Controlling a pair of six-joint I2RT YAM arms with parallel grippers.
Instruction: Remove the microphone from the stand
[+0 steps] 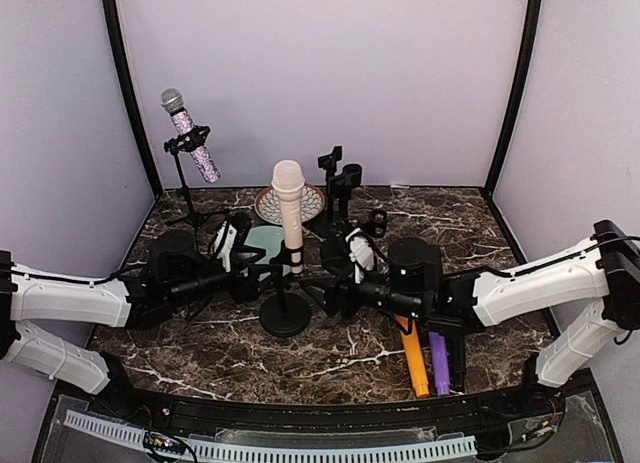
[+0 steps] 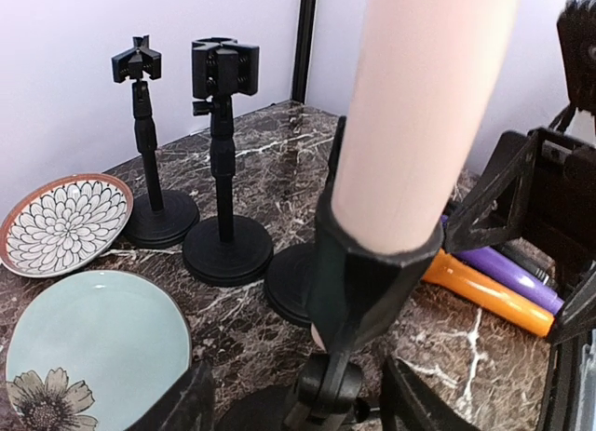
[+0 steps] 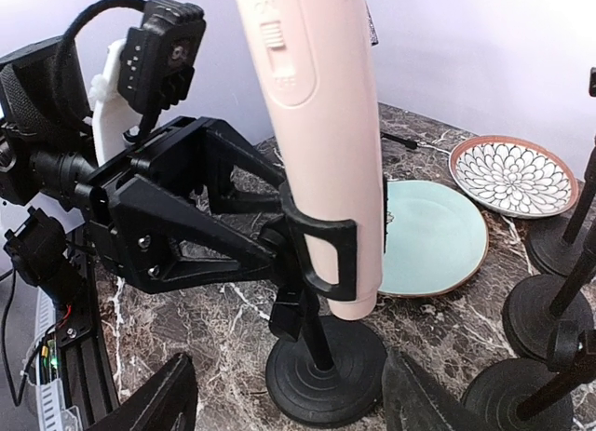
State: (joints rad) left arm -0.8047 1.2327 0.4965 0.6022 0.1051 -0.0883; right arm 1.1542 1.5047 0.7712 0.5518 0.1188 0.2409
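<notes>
Pink microphone (image 1: 288, 208) clipped in black stand (image 1: 285, 314).

Robot lab test cell: plain lavender wall panels (image 1: 330, 73) in black frame posts (image 1: 128, 93) boxed a marble-look tabletop (image 1: 330, 358). White left arm (image 1: 70, 298), right arm (image 1: 540, 283) at lower corners, cable track (image 1: 300, 445) along bottom edge.
</notes>
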